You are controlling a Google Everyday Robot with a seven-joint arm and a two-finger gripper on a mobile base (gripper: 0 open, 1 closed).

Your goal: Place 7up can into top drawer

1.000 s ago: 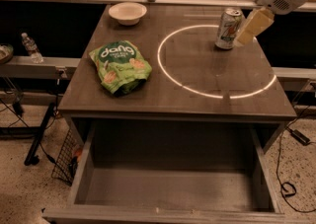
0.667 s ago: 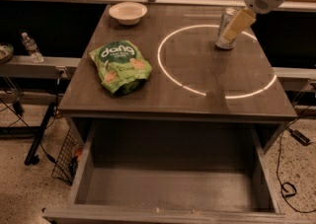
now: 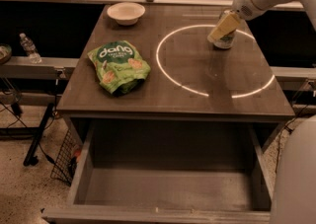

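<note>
The 7up can [image 3: 225, 41] stands upright at the back right of the table top [image 3: 197, 75], inside a ring of light. My gripper [image 3: 218, 33] has come down from the upper right and sits over the can's top and left side, hiding its upper half. The top drawer [image 3: 168, 188] is pulled out wide open below the table's front edge, and its grey floor is bare.
A green "dang" snack bag [image 3: 118, 65] lies at the table's left. A white bowl [image 3: 126, 13] stands at the back left. A water bottle [image 3: 29, 48] stands on a shelf to the left. Part of my body [image 3: 296, 173] fills the lower right corner.
My gripper has moved left and down from beside the can's right side onto the can. The can stays in the same spot on the table.
</note>
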